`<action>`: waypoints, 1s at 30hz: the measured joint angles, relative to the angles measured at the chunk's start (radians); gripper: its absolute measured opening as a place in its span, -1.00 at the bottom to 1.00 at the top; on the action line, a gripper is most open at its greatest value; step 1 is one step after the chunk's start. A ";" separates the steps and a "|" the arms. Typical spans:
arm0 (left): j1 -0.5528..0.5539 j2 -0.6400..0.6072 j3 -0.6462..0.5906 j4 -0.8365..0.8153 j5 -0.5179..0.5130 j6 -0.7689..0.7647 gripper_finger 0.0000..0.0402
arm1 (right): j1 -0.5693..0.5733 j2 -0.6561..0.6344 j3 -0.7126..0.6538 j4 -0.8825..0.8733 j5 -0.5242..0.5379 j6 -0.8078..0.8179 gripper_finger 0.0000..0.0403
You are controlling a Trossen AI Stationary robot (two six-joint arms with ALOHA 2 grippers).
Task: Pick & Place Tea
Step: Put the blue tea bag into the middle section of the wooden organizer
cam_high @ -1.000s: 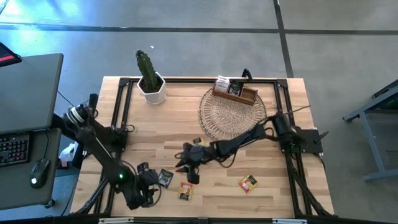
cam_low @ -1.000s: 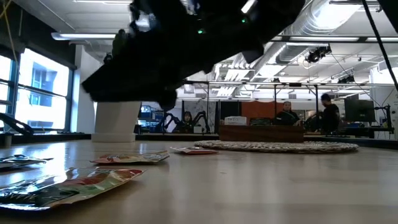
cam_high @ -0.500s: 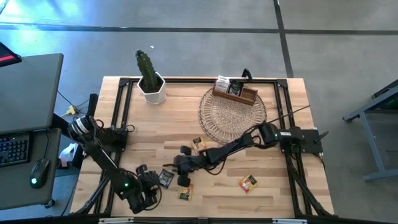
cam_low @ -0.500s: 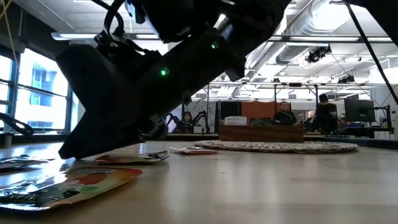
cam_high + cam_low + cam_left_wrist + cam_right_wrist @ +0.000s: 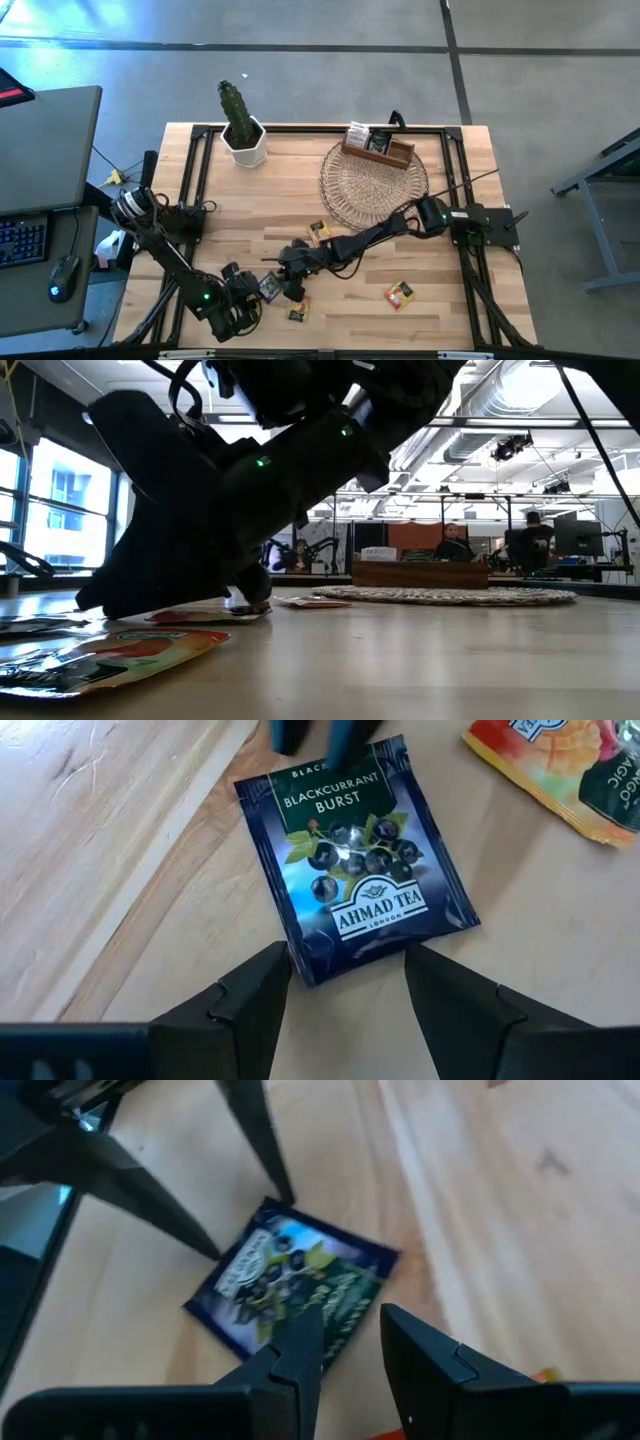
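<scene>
Dark-blue blackcurrant tea sachet [image 5: 355, 860], berries printed, lying flat.

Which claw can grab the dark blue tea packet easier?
Probably left. The left claw is open, with the dark blue tea packet edge right between its fingers. The right claw is close too, but its gap looks narrower.

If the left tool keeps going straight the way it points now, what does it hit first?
Most likely the blackcurrant tea sachet: the left tool is open, its fingers flanking the sachet's near edge. Just beyond, the right tool reaches the sachet's far edge, though depth is unclear.
</scene>
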 joint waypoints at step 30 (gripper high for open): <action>0.143 -0.001 0.001 0.051 0.032 0.106 0.01 | 0.004 0.000 -0.002 -0.022 0.062 -0.100 -0.78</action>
